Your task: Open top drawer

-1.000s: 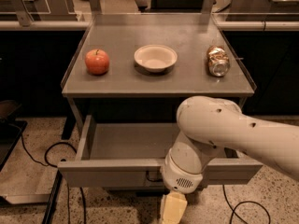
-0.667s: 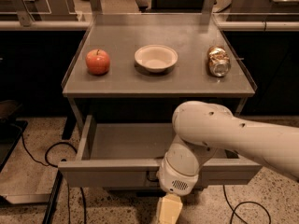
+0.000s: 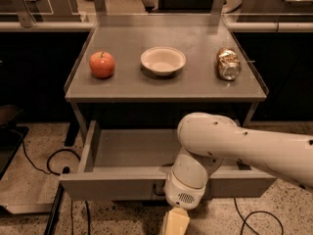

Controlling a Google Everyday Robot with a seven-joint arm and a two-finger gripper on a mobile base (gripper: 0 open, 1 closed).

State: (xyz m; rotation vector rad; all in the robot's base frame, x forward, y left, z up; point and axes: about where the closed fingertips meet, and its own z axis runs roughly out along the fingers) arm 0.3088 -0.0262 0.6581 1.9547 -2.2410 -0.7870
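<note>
Over speckled floor [image 3: 34, 146], below the grey tabletop [image 3: 166, 84], jaws front the open top drawer [image 3: 112, 187], grip unclear.

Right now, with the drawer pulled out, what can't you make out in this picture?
All in the camera view:
1. The gripper: low, below the top drawer front, cut off by the bottom edge.
2. The handle: mostly behind the arm.
3. The drawer's right inside: covered by the arm.
4. The can: label too small to read.

hand [image 3: 176, 223] below top drawer [image 3: 107, 187] front, cut off at bottom edge; handle [image 3: 157, 189] mostly behind wrist [image 3: 188, 187]
</note>
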